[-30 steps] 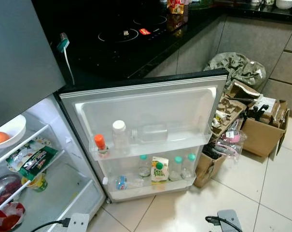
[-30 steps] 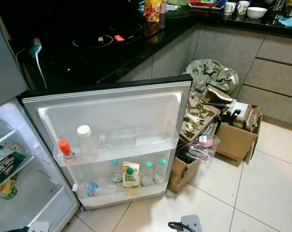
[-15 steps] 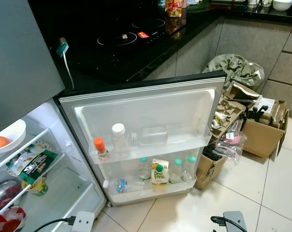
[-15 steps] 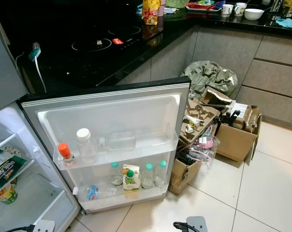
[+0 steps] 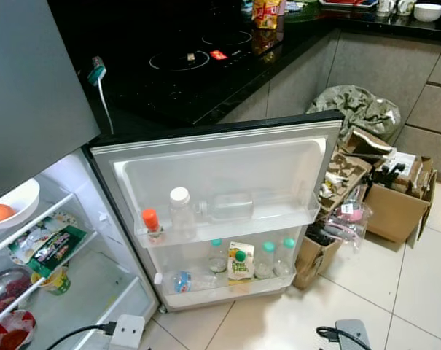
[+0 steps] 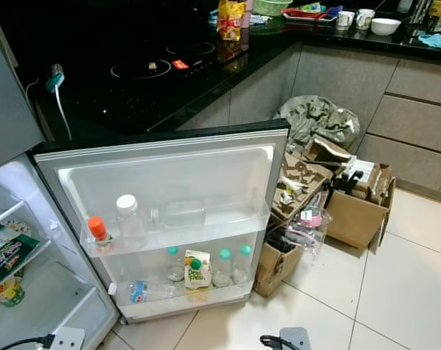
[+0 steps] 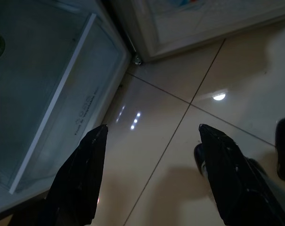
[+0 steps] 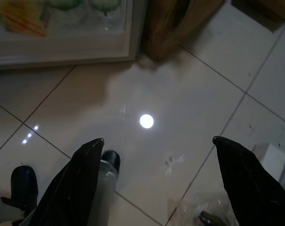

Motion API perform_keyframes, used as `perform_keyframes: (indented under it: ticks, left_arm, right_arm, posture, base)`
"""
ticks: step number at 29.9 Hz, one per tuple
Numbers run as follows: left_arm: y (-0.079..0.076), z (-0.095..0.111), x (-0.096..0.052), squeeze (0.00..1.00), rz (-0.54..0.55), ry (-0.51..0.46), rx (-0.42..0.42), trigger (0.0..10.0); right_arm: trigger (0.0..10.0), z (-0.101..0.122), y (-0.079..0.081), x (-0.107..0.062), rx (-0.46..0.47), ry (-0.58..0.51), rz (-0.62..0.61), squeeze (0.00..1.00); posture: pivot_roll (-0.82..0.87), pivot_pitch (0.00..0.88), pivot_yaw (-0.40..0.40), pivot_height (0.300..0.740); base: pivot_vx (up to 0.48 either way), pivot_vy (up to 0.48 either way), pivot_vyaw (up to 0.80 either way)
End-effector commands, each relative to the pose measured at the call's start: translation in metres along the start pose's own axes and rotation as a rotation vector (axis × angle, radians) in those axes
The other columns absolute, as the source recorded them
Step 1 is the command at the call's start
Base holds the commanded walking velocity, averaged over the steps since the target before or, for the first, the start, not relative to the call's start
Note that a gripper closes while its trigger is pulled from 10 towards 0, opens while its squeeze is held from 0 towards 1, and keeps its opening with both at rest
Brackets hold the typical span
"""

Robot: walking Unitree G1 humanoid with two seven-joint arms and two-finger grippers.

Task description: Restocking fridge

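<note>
Not much has actually moved since a second ago: the head camera just drifted a little, a white power strip [image 5: 128,329] still shows at the bottom edge by the fridge, and everything in the fridge sits where it was.

Going left to right: the fridge interior [image 5: 74,292] is open on the left, with a white bowl [image 5: 16,200] holding something orange on the top shelf, a green snack packet [image 5: 51,246] on the shelf below it, and a dark bowl [image 5: 5,288] lower down. Next is the open fridge door [image 5: 220,157]. Its upper rack holds an orange-capped bottle [image 5: 151,222], a white-capped bottle [image 5: 181,211] just beside it, and a clear bottle [image 5: 231,205] lying on its side. The lower rack has a water bottle [image 5: 184,280] lying flat, a small juice carton [image 5: 240,261], and several green-capped bottles [image 5: 267,257] standing around it. Right of the door, cardboard boxes [image 5: 391,204] full of clutter sit on the tiled floor [image 5: 417,277], with a stuffed bag [image 5: 355,109] behind them.

Both arms hang low. The left gripper [image 7: 151,136] is spread wide with nothing in it, over the floor by the fridge's bottom corner. The right gripper [image 8: 156,146] is also spread apart and empty, above the tiles in front of the door.
</note>
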State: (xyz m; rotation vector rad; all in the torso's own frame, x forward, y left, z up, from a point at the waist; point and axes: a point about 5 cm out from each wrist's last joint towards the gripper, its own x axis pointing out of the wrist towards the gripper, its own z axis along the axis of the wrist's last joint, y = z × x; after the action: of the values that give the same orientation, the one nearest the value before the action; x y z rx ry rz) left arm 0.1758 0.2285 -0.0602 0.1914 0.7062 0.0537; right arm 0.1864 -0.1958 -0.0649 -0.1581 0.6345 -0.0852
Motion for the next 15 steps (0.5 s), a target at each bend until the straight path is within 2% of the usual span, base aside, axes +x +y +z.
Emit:
perform_keyframes:
  ticks: [1, 8, 15]
  left_arm:
    - [-0.0066, -0.0098, -0.0025, 0.0, -0.017, 0.034, 0.011, 10.0]
    - [-0.009, -0.0088, -0.0015, 0.0, -0.014, 0.035, 0.009, 10.0]
    - [-0.0084, -0.01, -0.0019, 0.0, -0.005, 0.039, 0.007, 10.0]
  right_arm:
    - [10.0, -0.0078, -0.006, -0.0033, -0.003, 0.023, -0.019, 0.0]
    - [10.0, -0.0085, -0.0079, -0.0033, -0.015, 0.024, -0.016, 0.0]
    - [10.0, -0.0041, -0.0043, -0.0014, -0.022, 0.01, 0.0, 0.0]
  posture:
    - [-0.11, 0.103, 0.028, 0.71]
    - [-0.11, 0.107, 0.018, 0.71]
    - [-0.1, 0.115, 0.016, 0.71]
  base:
    - [0.0, -0.48, 0.0]
    - [0.0, -0.48, 0.0]
    - [0.0, -0.354, 0.0]
